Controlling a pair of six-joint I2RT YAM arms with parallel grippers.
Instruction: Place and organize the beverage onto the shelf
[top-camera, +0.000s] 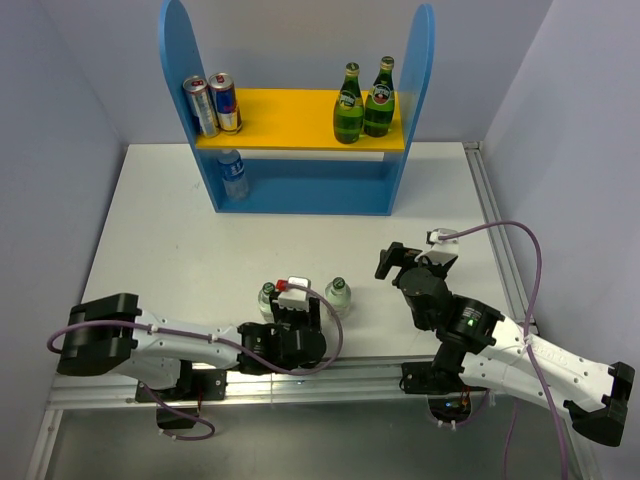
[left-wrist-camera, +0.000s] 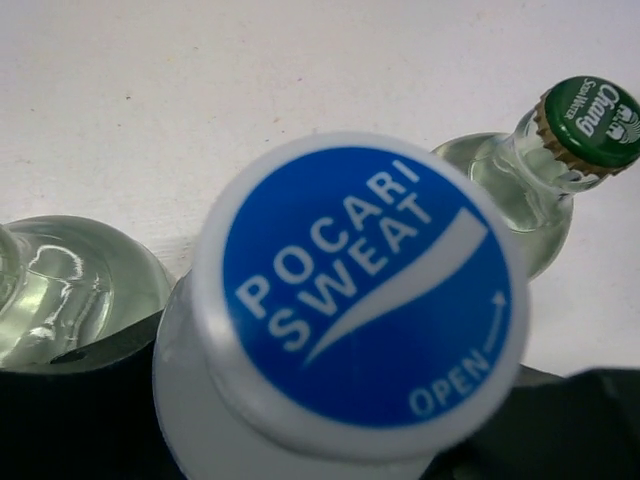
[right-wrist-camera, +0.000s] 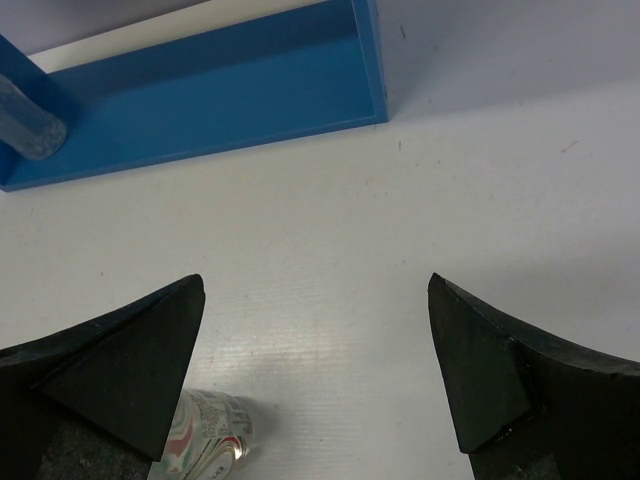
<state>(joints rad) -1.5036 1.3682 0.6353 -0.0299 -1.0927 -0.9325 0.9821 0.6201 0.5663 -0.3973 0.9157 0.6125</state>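
Note:
The shelf (top-camera: 300, 130) stands at the back of the table. Two dark green bottles (top-camera: 362, 100) stand on the right of its yellow board. One blue-capped clear bottle (top-camera: 233, 173) stands at the left of its blue base, and also shows in the right wrist view (right-wrist-camera: 25, 118). My left gripper (top-camera: 296, 312) is shut on the second blue-capped bottle (left-wrist-camera: 360, 290) near the table's front edge. Two clear green-capped bottles (top-camera: 267, 294) (top-camera: 339, 295) stand close on either side of it, as the left wrist view shows (left-wrist-camera: 60, 285) (left-wrist-camera: 520, 190). My right gripper (top-camera: 393, 262) (right-wrist-camera: 315, 290) is open and empty over bare table.
Two drink cans (top-camera: 213, 104) stand on the left of the yellow board. The shelf's blue base (right-wrist-camera: 210, 90) lies ahead of the right gripper. A labelled clear bottle (right-wrist-camera: 205, 440) shows by its left finger. Grey walls close in the table on both sides.

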